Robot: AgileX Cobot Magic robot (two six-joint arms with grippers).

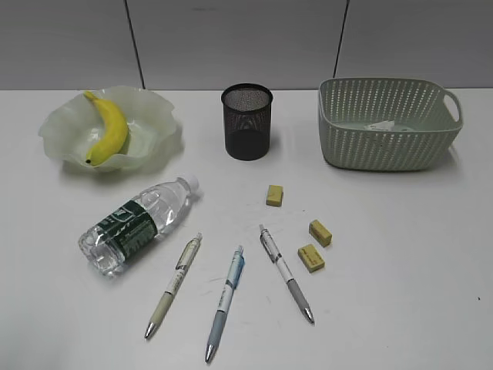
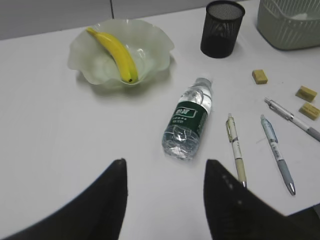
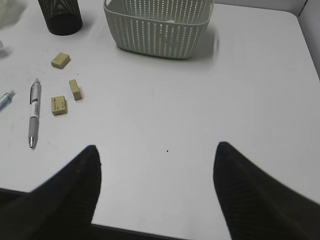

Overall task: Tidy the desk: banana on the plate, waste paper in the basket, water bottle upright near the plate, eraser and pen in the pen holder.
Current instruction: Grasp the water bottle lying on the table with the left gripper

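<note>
The banana (image 1: 108,127) lies in the pale green plate (image 1: 159,105) at the back left. Waste paper (image 1: 381,126) sits inside the basket (image 1: 385,150) at the back right. On the desk (image 1: 400,254), the water bottle (image 1: 142,220) lies on its side, cap pointing toward the black pen holder (image 1: 247,122). Three yellow erasers (image 1: 275,195) (image 1: 320,233) (image 1: 311,258) and three pens (image 1: 173,285) (image 1: 225,302) (image 1: 286,273) lie loose. My left gripper (image 2: 165,165) hangs open just short of the bottle's base (image 2: 181,142). My right gripper (image 3: 156,150) is open over bare desk, empty. Neither shows in the exterior view.
The desk's front edge (image 3: 150,232) runs just under my right gripper, and its right edge (image 3: 309,42) lies past the basket. A grey panelled wall (image 1: 231,38) stands behind the desk.
</note>
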